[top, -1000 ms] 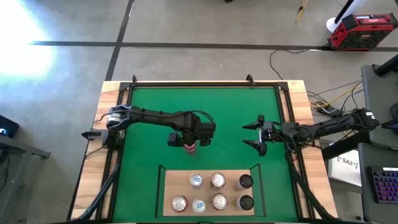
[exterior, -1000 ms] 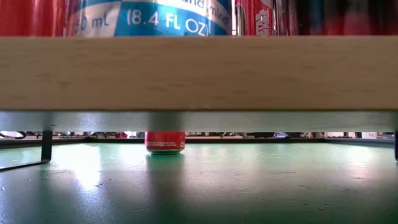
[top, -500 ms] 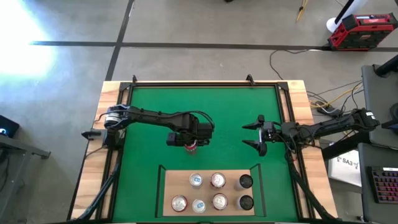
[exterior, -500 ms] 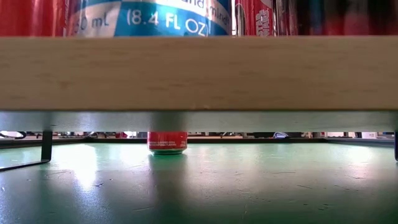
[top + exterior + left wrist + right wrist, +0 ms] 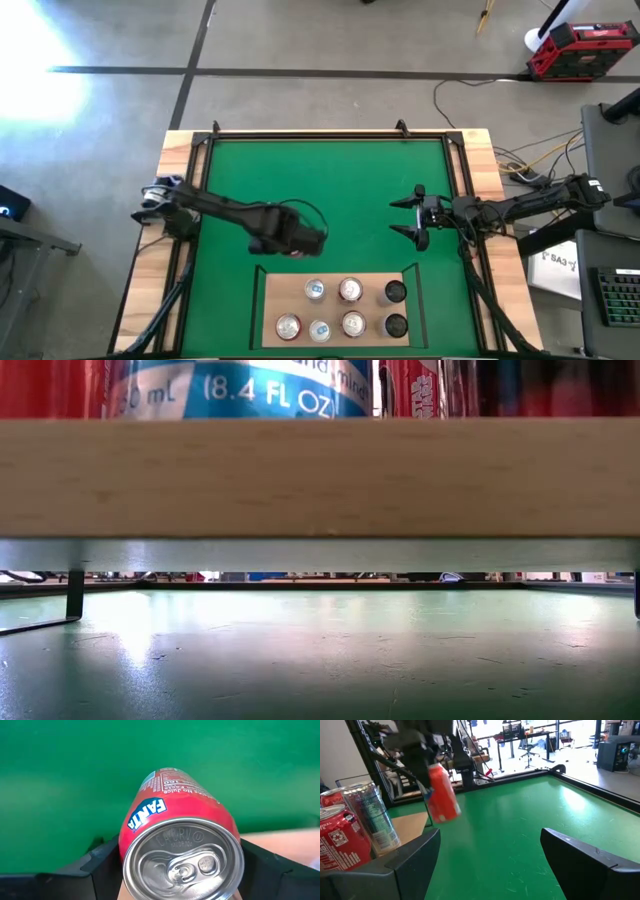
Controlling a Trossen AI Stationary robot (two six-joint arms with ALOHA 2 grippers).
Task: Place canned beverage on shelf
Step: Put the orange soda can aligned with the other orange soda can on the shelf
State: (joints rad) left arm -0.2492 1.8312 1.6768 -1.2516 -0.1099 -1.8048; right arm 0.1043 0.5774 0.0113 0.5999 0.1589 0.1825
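On the left we see the left gripper (image 5: 296,245) clamped on a red Fanta can (image 5: 180,845), held above the green mat (image 5: 330,180) just behind the shelf's back rail. The shelf (image 5: 272,300), a pale board with a thin black rail, has bare wood along its left side and front corner; seven cans (image 5: 340,308) fill the rest. From above the arm hides the held can almost entirely. At table height the shelf edge (image 5: 320,475) blocks most of the picture, leaving a broad band of mat beneath. To the right, the right gripper (image 5: 417,217) hovers with fingers apart, holding nothing. Grey concrete floor (image 5: 330,50) lies beyond.
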